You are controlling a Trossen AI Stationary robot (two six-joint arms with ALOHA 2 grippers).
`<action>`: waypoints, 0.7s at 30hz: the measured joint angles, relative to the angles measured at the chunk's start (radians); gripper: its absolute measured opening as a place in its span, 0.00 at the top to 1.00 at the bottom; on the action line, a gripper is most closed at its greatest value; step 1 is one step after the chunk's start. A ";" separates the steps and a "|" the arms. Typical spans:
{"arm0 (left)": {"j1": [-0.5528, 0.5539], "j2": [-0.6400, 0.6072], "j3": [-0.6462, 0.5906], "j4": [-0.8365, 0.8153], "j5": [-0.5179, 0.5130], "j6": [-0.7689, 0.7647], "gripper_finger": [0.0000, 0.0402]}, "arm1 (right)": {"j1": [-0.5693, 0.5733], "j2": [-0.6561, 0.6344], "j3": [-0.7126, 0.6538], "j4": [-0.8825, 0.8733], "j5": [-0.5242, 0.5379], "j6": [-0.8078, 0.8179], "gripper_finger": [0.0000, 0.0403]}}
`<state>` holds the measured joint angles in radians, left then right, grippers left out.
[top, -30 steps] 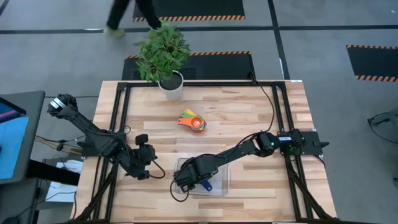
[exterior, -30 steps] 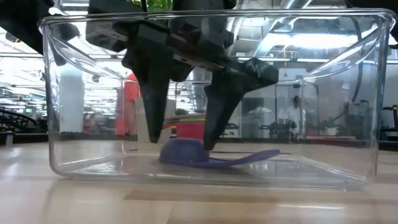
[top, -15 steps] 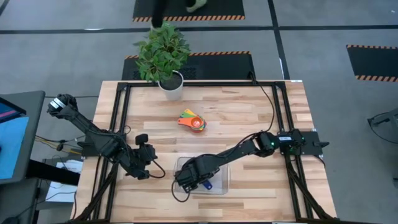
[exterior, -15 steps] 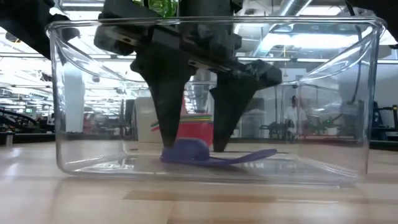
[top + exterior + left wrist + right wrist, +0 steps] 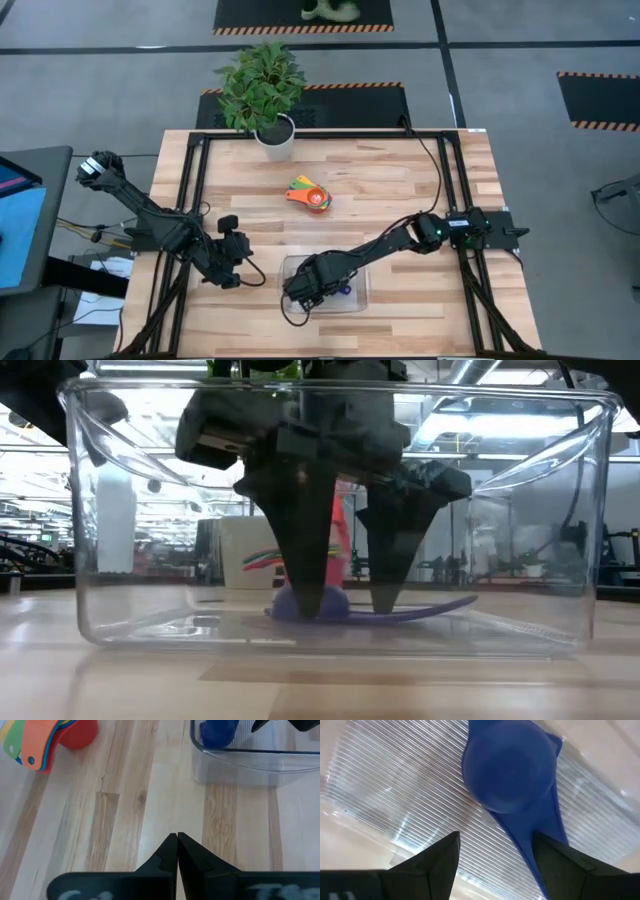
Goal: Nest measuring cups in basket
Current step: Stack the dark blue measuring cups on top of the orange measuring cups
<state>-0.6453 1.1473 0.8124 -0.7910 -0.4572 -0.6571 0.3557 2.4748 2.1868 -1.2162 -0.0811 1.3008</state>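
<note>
Our right hand [image 5: 345, 600] is down inside the basket [image 5: 362, 297], at the near middle of the table [image 5: 400, 180]. Its two fingers are wide open and hold nothing. The dark blue cup [image 5: 510, 772] lies upside down on the basket floor, right by the fingertips. Its long handle runs off to one side, past one finger. We think this hand now needs to lift straight up, because the basket walls stand close all around it.

The other cups [image 5: 309, 194] sit stacked together farther off, near the table's middle, well apart from the basket. Our left hand [image 5: 177, 851] is shut and empty, just left of the basket.
</note>
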 joint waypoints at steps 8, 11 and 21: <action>0.000 0.000 0.000 0.000 0.000 0.000 1.00 | -0.010 0.000 0.000 -0.005 -0.001 -0.073 0.33; 0.000 0.000 0.000 0.000 0.000 0.000 1.00 | -0.019 0.000 0.001 -0.021 -0.020 -0.140 0.33; 0.000 0.000 0.000 0.000 -0.002 -0.010 1.00 | -0.043 -0.013 0.080 -0.103 0.010 -0.195 0.33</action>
<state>-0.6453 1.1473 0.8124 -0.7906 -0.4589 -0.6666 0.3122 2.4615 2.2670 -1.3190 -0.0715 1.1056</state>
